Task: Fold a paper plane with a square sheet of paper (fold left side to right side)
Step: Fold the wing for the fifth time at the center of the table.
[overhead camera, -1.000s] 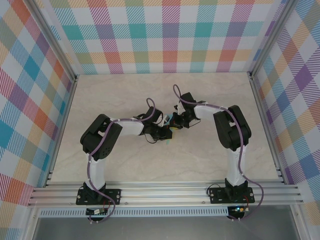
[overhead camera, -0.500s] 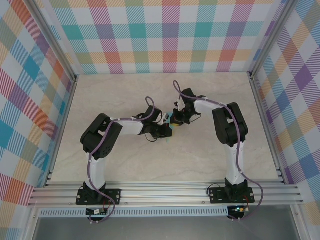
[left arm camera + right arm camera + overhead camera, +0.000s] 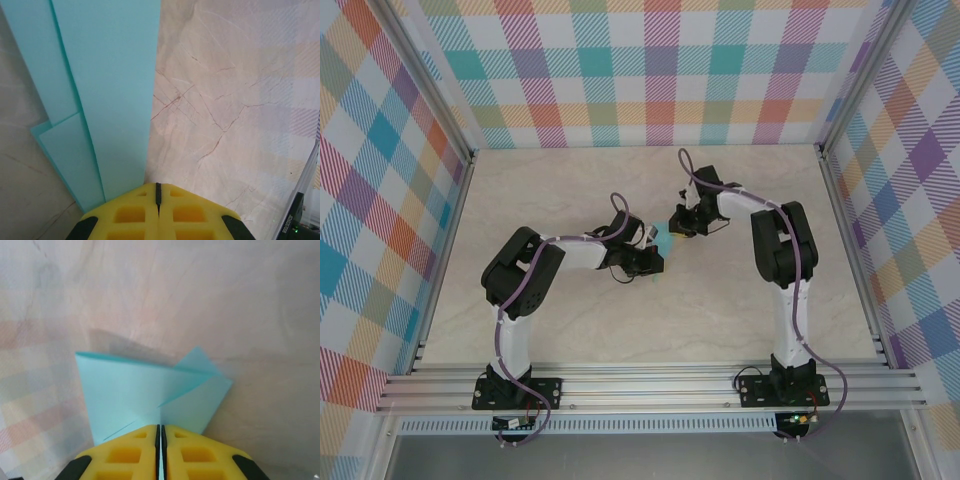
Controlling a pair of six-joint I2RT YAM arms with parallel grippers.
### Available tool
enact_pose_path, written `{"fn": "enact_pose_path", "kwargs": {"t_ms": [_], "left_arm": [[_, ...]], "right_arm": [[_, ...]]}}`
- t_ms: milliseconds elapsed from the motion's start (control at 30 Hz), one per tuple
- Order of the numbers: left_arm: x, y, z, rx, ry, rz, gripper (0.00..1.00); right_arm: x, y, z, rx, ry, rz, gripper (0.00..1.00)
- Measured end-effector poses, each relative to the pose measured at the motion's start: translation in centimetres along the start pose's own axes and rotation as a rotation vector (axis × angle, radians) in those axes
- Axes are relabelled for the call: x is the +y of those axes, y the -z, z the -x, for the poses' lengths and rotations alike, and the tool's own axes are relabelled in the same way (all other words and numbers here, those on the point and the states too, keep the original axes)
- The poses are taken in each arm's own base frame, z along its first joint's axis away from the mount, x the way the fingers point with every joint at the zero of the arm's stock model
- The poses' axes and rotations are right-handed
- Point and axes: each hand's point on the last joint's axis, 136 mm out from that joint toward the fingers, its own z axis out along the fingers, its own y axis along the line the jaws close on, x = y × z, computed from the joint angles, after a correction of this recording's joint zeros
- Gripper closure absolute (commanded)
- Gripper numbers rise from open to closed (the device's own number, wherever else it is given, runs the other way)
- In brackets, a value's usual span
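Motion belongs to the right arm. From above, the left claw point(image 3: 653, 263) sits just left of centre as it did a second ago. The right claw point(image 3: 677, 222) has drawn off from beside it toward the upper right, baring a sliver of turquoise paper point(image 3: 664, 243) between them on the bench point(image 3: 570, 330). I read that as a crease finished, with the right arm backing out and the left claw pinning the work.

The top view gives no more of the paper than that sliver. The left wrist view shows it as a long layered strip lying flat. It runs from the clenched pads at bottom centre to the upper left, folded edges stepped along its left side. The right wrist view shows a pointed, folded end with a raised flap casting a shadow. Those pads are still close together at its lower edge, though I cannot tell whether the grip is loosening.
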Motion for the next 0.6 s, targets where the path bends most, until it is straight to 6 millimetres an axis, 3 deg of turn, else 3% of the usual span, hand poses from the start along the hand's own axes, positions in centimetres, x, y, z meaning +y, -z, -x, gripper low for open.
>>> {"fn": "enact_pose_path", "kwargs": {"t_ms": [200, 400, 600], "left_arm": [[0.0, 0.0, -0.1, 0.003, 0.001, -0.001, 1.00], [0.0, 0.0, -0.1, 0.003, 0.001, -0.001, 1.00], [0.0, 0.0, -0.1, 0.004, 0.001, -0.002, 1.00]], "right_arm": [[-0.4, 0.0, 1.9, -0.041, 0.007, -0.007, 0.87], [-0.8, 0.2, 2.2, -0.052, 0.007, -0.021, 0.87], [0.1, 3.0, 1.5, -0.085, 0.031, -0.010, 0.88]]}}
